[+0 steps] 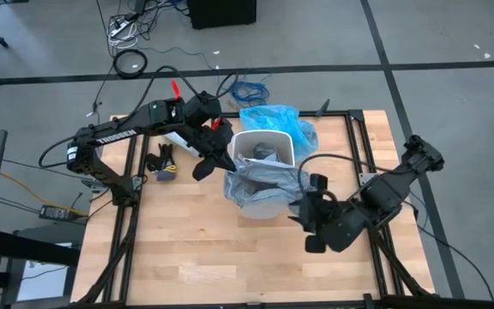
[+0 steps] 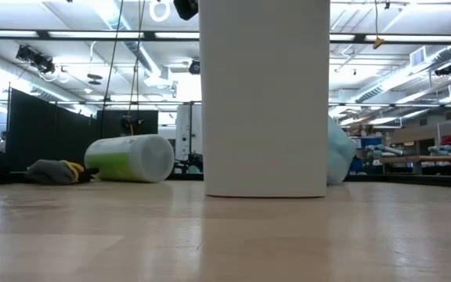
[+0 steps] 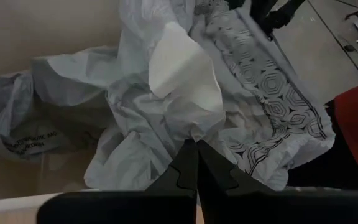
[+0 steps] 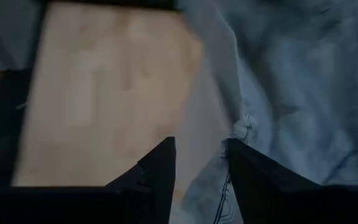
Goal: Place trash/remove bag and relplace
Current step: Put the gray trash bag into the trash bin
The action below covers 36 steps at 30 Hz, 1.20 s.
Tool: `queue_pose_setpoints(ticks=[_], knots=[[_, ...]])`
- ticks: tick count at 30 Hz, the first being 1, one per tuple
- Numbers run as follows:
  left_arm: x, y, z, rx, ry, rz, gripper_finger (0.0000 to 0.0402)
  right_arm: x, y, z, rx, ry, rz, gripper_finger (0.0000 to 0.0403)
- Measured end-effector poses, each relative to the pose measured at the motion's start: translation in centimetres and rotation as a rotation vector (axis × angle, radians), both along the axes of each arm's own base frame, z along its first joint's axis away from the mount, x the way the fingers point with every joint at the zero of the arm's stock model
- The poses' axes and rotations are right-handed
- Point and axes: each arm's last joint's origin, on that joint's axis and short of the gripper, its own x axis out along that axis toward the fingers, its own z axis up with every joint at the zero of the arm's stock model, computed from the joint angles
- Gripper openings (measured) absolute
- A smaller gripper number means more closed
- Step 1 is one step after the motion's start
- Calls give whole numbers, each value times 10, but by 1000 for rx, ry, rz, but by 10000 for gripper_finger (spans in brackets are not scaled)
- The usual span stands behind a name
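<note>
A white bin [image 1: 268,148] stands upright mid-table, and it is the tall white shape [image 2: 265,94] in the low view. A grey translucent liner [image 1: 260,184] is draped over its near and left sides. The light-blue bag [image 1: 273,118] lies crumpled behind the bin on the table. My left gripper [image 1: 204,167] is shut at the bin's left side, at the liner. My right gripper [image 1: 309,215] hovers open by the liner's near right edge [image 4: 247,130], touching nothing that I can make out. White paper [image 3: 185,68] and the liner's own black printed pattern show among its folds. My left gripper pinches a gathered fold of the grey liner [image 3: 194,132] between its two fingertips, and creases run toward that spot. The fingers come from the table's left, slanting downward. The liner lies slack and crumpled beyond them, over the bin.
A white roll with green print [image 2: 131,158] lies on its side at the far left, with dark and yellow gloves [image 1: 163,161] beside it. The table frame's black rails [image 1: 360,146] run along both sides. Bare wood [image 1: 213,249] fills the near half.
</note>
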Motion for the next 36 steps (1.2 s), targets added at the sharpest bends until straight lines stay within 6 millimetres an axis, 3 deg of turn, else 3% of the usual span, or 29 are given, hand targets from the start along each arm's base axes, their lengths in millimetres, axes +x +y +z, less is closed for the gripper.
queue_pose_setpoints(ticks=[8, 14, 19, 28, 36], knots=[[-5, -2, 5, -19, -11, 5, 5, 9, 0, -2, -72, -41, -42, 94], [-10, -3, 9, -18, -25, 6, 5, 14, -10, -1, -87, -36, -80, 9], [-13, -3, 12, -12, -35, 8, 5, 18, -10, 1, -74, -57, -54, 1], [-13, -3, 11, -5, -26, 20, 5, 25, 14, 16, 108, -183, 161, 0], [-25, -5, 7, 0, 68, 6, 5, 31, 10, -25, 183, -17, 134, 0]])
